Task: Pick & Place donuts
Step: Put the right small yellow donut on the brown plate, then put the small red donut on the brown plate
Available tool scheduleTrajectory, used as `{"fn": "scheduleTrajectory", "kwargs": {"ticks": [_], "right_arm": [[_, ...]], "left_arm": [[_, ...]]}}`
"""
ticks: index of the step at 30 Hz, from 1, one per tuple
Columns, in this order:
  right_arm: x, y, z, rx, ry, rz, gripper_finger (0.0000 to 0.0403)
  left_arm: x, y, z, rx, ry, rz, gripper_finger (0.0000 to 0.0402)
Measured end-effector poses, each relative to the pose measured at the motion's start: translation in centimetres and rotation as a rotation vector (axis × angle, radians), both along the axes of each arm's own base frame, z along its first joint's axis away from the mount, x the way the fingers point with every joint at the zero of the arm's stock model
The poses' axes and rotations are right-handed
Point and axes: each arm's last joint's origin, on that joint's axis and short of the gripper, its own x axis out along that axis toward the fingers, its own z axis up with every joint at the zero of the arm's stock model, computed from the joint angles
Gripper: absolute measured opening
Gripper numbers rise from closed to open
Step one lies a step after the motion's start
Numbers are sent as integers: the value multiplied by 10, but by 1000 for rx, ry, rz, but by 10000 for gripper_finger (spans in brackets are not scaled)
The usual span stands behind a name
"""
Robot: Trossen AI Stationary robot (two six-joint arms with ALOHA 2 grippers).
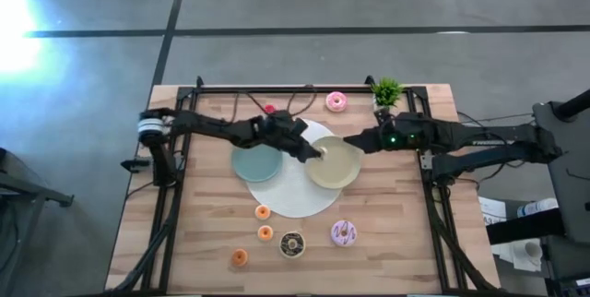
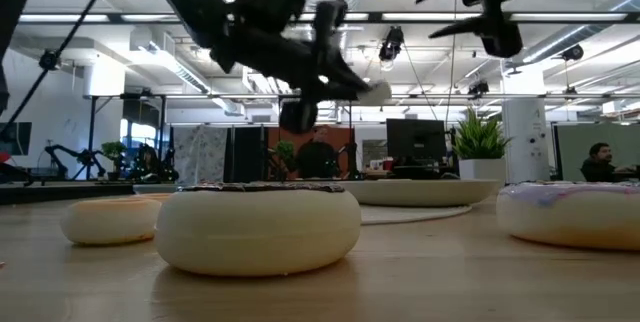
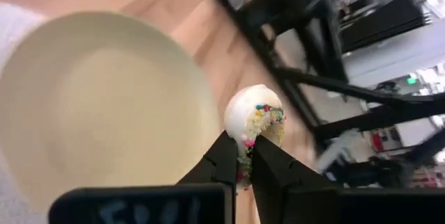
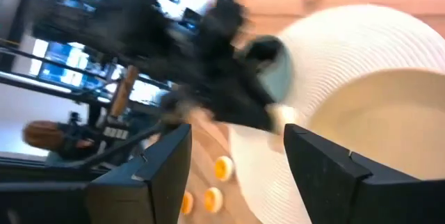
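Left hand (image 3: 245,156) clamped on pale sprinkled donut (image 3: 256,116) above yellow-green plate (image 1: 336,164), right hand (image 4: 236,158) spread apart.

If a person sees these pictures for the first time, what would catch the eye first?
Probably the two dark arms meeting over the table's middle: the left gripper is shut on a pale sprinkled donut above the yellow-green plate, facing the open right gripper. Loose donuts lie along the front edge.

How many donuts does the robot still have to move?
No donut shows on the yellow-green plate or the blue-grey plate yet. The left gripper is shut on a pale sprinkled donut above the yellow-green plate; the right gripper is open beside it. Still waiting: pink, lilac, chocolate, the small ones.
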Motion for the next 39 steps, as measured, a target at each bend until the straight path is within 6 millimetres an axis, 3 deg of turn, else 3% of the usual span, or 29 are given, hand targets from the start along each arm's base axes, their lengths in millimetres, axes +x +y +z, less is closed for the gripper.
{"fn": "scheduleTrajectory", "kwargs": {"ticks": [4, 8, 12, 18, 22, 28, 33, 39], "right_arm": [[2, 0, -3, -10, 17, 7, 221], [3, 0, -3, -13, 21, 10, 221], [4, 0, -3, -19, 23, 17, 221], [3, 0, -3, -35, 23, 27, 221], [3, 0, -3, -41, 24, 30, 221], [3, 0, -3, -46, 26, 33, 221], [2, 0, -5, -60, 44, 41, 221], [1, 2, -8, -89, 94, 67, 221]], "left_arm": [[20, 5, -34, -46, 157, -11, 5], [37, 5, -44, -33, 292, -62, 5], [48, 4, -37, 76, 433, -103, 15], [55, -1, -8, 352, 568, -95, 59], [58, 1, -5, 344, 534, -122, 94], [52, 3, -16, 332, 595, -116, 122], [43, -8, 20, 537, 568, -18, 123], [9, -15, 60, 860, 747, 125, 123]]}}
